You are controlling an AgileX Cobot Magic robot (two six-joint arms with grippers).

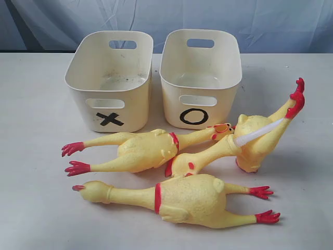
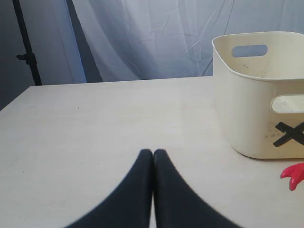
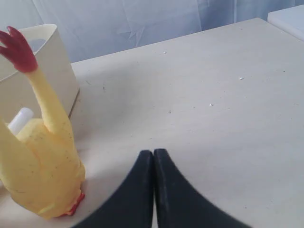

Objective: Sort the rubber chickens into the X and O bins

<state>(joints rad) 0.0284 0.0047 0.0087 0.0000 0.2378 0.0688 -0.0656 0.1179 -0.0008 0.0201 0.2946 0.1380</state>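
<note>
While the left gripper (image 2: 153,153) and right gripper (image 3: 153,153) sit closed, three yellow rubber chickens (image 1: 143,151) (image 1: 192,200) (image 1: 255,146), one broken, lie before two cream plastic tubs (image 1: 130,112) (image 1: 221,112).

three rubber chickens (image 1: 143,151), two bins (image 1: 112,83)

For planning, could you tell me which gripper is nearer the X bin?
Left. The left gripper faces the X bin close by; the right gripper sits beside the broken chicken.

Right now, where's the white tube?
In the exterior view the white tube is on the right side, slanting across the upended chicken body, just in front and to the right of the O bin.
</note>
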